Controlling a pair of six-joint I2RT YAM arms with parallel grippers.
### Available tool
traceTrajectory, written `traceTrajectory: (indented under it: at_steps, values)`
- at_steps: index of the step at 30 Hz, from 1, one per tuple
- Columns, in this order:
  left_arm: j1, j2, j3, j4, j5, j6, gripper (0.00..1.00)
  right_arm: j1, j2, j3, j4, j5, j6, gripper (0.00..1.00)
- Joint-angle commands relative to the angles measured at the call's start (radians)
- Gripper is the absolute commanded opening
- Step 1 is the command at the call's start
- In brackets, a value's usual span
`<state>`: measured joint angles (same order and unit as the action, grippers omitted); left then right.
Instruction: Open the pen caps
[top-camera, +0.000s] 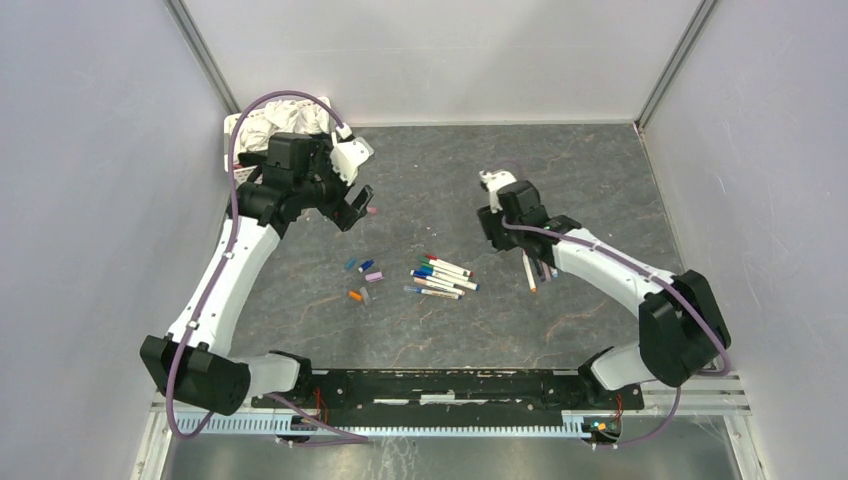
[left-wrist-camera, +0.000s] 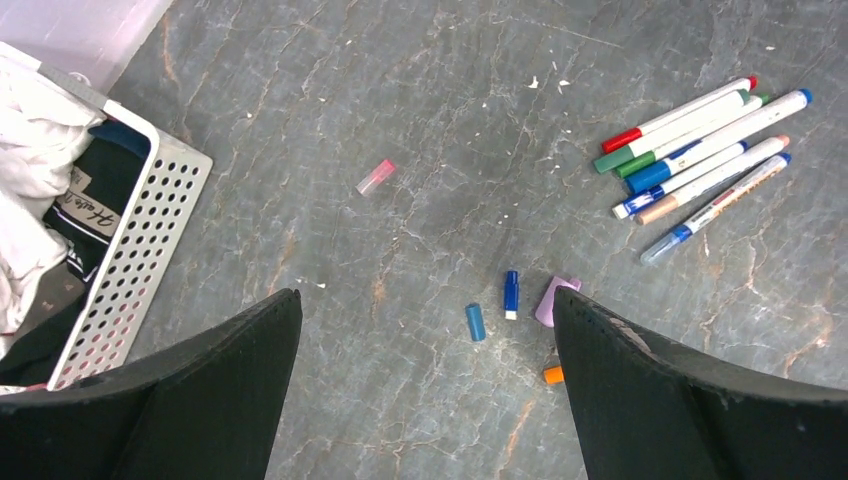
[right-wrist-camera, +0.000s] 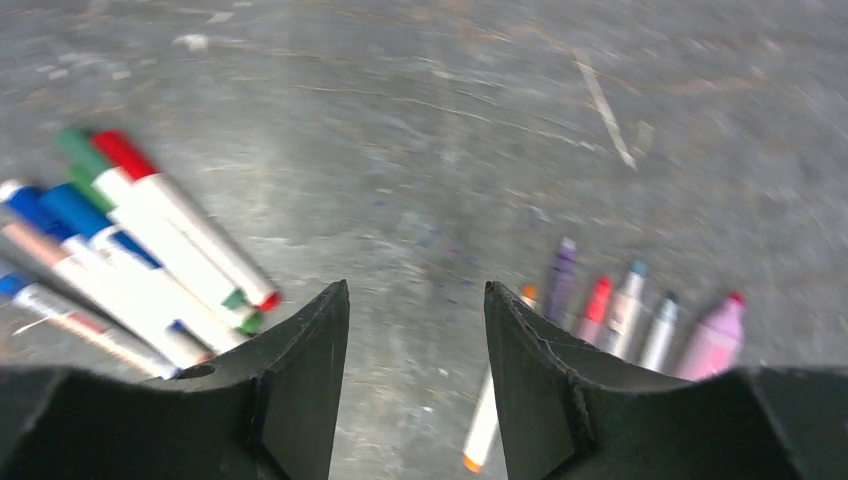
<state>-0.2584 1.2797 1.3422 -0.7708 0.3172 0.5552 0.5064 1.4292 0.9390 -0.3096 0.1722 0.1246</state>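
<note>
While both arms are reaching out over the grey marbled table (top-camera: 600, 160), the left gripper (left-wrist-camera: 425, 300) is hanging with its fingers (left-wrist-camera: 200, 400) spread wide and nothing between them. The right gripper (right-wrist-camera: 415, 300) is hovering low over the surface with its jaws parted, likewise gripping nothing.

Seen from overhead, the loose pen caps (top-camera: 374, 276) are lying scattered a little to 9 o'clock of the table's middle. A pink cap (left-wrist-camera: 376, 176) is sitting alone, just at 3 o'clock of the left gripper. Toward 6 o'clock from it a small group is lying near one another: a light blue cap (left-wrist-camera: 475, 322), a dark blue cap (left-wrist-camera: 511, 294), a purple cap (left-wrist-camera: 556, 300) and an orange cap (left-wrist-camera: 553, 375). The orange one is showing only in part past the edge of a finger in the left wrist view.

At 3 o'clock of that group a bundle of capped pens (top-camera: 440, 278) is lying side by side, touching, and wearing red, green and blue caps. Further toward 3 o'clock, beneath the right forearm, a row of thin pens (right-wrist-camera: 620, 310) is lying. They are blurred in the right wrist view, with narrow coloured tips showing.

A white perforated basket (left-wrist-camera: 150, 210) holding crumpled cloth (left-wrist-camera: 30, 150) is standing in the table's 10 o'clock corner, behind the left gripper.
</note>
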Motion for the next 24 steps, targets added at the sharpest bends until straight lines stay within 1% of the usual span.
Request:
traceTrajectory:
  at_steps: [1,5,10,17,20,24]
  values:
    - [0.004,-0.001,0.026,-0.003,0.005,-0.082,1.0,0.095,0.069,0.058,0.075,-0.119,-0.077,0.57]
    - [0.003,0.015,0.023,-0.042,0.053,-0.091,1.0,0.173,0.163,0.089,0.106,-0.148,-0.11,0.5]
    - [0.002,0.019,0.017,-0.042,0.095,-0.105,1.0,0.24,0.293,0.15,0.086,-0.133,-0.149,0.45]
    - [0.002,0.006,-0.006,-0.046,0.123,-0.1,1.0,0.261,0.371,0.162,0.121,-0.137,-0.158,0.39]
    - [0.002,0.003,-0.028,-0.046,0.118,-0.094,1.0,0.262,0.394,0.18,0.115,-0.135,-0.168,0.35]
    - [0.002,0.001,-0.051,-0.045,0.113,-0.087,1.0,0.261,0.391,0.188,0.112,-0.144,-0.179,0.3]
